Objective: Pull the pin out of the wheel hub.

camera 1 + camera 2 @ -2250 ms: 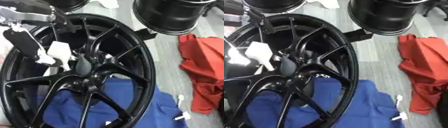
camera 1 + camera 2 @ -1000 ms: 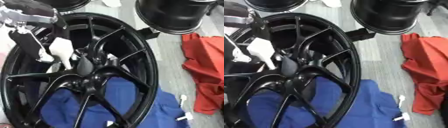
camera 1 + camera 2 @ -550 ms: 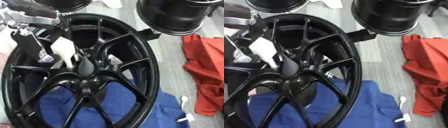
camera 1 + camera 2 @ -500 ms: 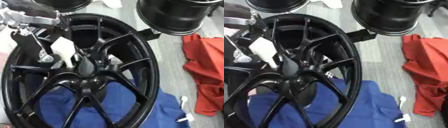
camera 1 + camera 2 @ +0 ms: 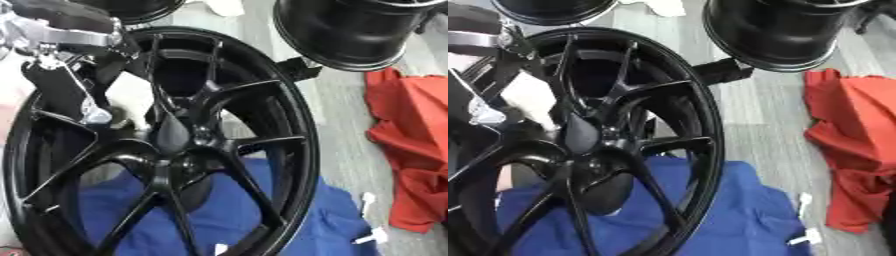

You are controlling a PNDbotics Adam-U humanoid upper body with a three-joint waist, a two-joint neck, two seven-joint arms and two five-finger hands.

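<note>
Wheel hub (image 5: 166, 145) on cloth (image 5: 324, 220)

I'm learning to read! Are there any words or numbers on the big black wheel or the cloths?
None can be read.
The black wheel, the blue cloth under it and the red cloth show no letters or numbers.
The white bits beside the blue cloth are too small to tell.

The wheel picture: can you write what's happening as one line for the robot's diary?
stage: reaching into wheel hub | left robot hand: between spokes, fingers visible | pin: visible | right robot hand: out of view | under wheel: blue cloth
</note>
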